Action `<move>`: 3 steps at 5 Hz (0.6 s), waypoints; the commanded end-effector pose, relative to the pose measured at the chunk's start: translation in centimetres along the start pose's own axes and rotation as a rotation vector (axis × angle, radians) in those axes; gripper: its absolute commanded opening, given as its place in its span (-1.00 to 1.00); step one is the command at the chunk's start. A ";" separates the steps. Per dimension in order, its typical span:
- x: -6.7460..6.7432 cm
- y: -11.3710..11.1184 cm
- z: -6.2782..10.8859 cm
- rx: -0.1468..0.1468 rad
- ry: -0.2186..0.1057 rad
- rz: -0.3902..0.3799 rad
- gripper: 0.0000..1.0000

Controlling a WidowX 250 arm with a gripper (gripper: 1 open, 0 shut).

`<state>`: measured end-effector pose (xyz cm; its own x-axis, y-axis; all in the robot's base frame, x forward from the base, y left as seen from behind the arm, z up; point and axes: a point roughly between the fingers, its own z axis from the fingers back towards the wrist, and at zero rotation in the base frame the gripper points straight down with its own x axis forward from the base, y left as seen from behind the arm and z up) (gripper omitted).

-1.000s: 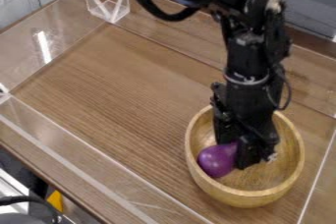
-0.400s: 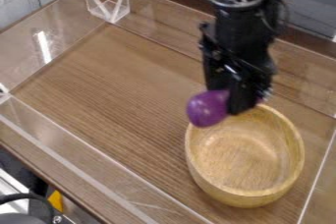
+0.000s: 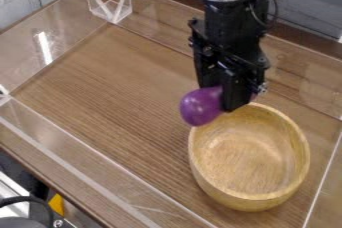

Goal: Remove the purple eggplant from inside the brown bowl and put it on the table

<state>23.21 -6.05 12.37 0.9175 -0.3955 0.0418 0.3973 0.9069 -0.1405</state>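
Nearest to where I stood, the clear plastic wall (image 3: 80, 187) ran along the front edge of the table (image 3: 120, 92), and just behind it at the right sat the brown bowl (image 3: 250, 167), upright and with nothing in it that I could see, its smooth inside bare. Just past the bowl's left rim the purple eggplant (image 3: 202, 106) hung in the air, clear of both bowl and tabletop, clamped in the gripper (image 3: 218, 100), whose dark fingers were closed tight on its right side. The arm pointed straight down, which I took to be why the eggplant was pinched from above and carried out sideways: lifted high enough to pass the thick rim, with bare wood beneath it for setting down. As for its lie, the plump rounded end showed to the left and low, while the stem end was hidden behind the fingers, so I could not tell surely how its long axis ran. Farther back, a small clear plastic corner piece joined the far wall to the left one.
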 end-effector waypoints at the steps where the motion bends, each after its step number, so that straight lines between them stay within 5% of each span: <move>1: -0.3 -0.5 1.3 0.006 -0.040 0.051 -1.00; 3: -0.6 -0.1 2.3 -0.006 -0.013 0.001 -1.00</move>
<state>21.88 -5.62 13.03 0.9195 -0.3929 -0.0112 0.3860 0.9079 -0.1632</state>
